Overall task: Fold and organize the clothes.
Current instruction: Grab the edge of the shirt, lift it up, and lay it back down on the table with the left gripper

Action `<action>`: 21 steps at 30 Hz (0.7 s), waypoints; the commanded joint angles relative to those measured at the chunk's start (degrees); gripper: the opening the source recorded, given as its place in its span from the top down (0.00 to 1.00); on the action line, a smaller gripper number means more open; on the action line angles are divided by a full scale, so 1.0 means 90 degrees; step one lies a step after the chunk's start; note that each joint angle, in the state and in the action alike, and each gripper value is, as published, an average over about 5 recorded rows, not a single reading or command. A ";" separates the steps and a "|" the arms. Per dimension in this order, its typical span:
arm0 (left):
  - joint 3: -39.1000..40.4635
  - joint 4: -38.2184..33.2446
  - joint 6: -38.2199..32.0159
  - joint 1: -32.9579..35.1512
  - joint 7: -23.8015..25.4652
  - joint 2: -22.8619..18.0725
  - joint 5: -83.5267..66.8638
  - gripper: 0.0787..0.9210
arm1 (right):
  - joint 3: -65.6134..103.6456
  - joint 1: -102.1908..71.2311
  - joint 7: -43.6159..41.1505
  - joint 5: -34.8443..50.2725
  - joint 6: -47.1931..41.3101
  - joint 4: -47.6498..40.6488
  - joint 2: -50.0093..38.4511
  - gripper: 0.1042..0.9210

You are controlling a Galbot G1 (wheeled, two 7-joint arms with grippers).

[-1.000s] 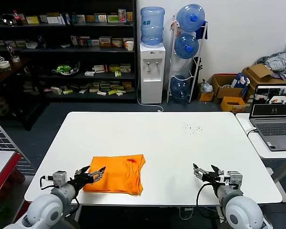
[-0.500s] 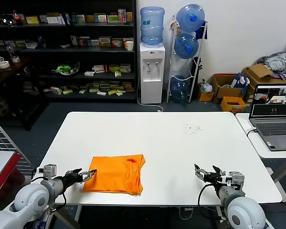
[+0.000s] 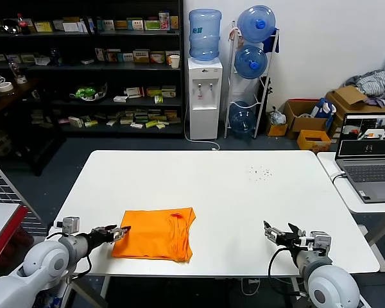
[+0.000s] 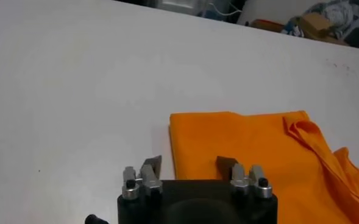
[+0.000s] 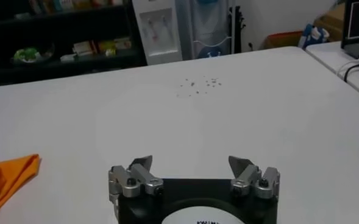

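Looking down, we see the folded T-shirt (image 3: 156, 233) at seven o'clock on the table (image 3: 244, 192). Left gripper (image 3: 120, 231) at its edge, part-open, empty; right gripper (image 3: 279, 232) at five o'clock, spread wide, empty.

From up on the robot's head, one camera looks forward and down across the whole white table (image 3: 244, 192), taking in its near edge and the room beyond the far edge. The left wrist camera sits low and close behind the left gripper (image 4: 191, 163), facing across the tabletop over the orange T-shirt (image 4: 258, 152) by the near edge (the head view shows that same shirt (image 3: 155, 233)). The right wrist camera rides just behind the right gripper (image 5: 191, 162), looking toward the table's far edge and the water dispenser (image 5: 158, 30), also visible from the head.
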 commanded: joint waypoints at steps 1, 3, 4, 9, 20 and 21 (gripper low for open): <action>0.0130 0.0100 0.0053 -0.0156 0.0056 -0.0006 -0.0021 0.39 | 0.0012 0.0009 -0.0011 0.0019 0.0020 0.0016 -0.0009 0.12; 0.0128 0.0105 0.0054 -0.0145 0.0050 -0.0020 -0.0007 0.46 | 0.0010 0.0014 -0.0009 0.0025 0.0020 0.0015 -0.0011 0.12; 0.0125 0.0103 0.0054 -0.0136 0.0050 -0.0026 -0.0006 0.49 | 0.0008 0.0016 -0.0009 0.0027 0.0019 0.0014 -0.0012 0.12; 0.0065 0.0034 0.0062 -0.0070 0.0024 -0.0075 -0.0120 0.67 | 0.0001 0.0031 -0.0011 0.0029 0.0029 -0.0003 -0.0007 0.12; -0.0275 -0.0560 0.0087 0.0201 -0.0311 -0.0179 -0.0525 0.98 | 0.0132 -0.0056 -0.0999 -0.1035 0.1317 -0.0297 0.0037 0.12; -0.0339 -0.0669 0.0103 0.0233 -0.0389 -0.0181 -0.0591 0.98 | 0.0182 -0.0084 -0.1300 -0.1391 0.1750 -0.0428 0.0052 0.12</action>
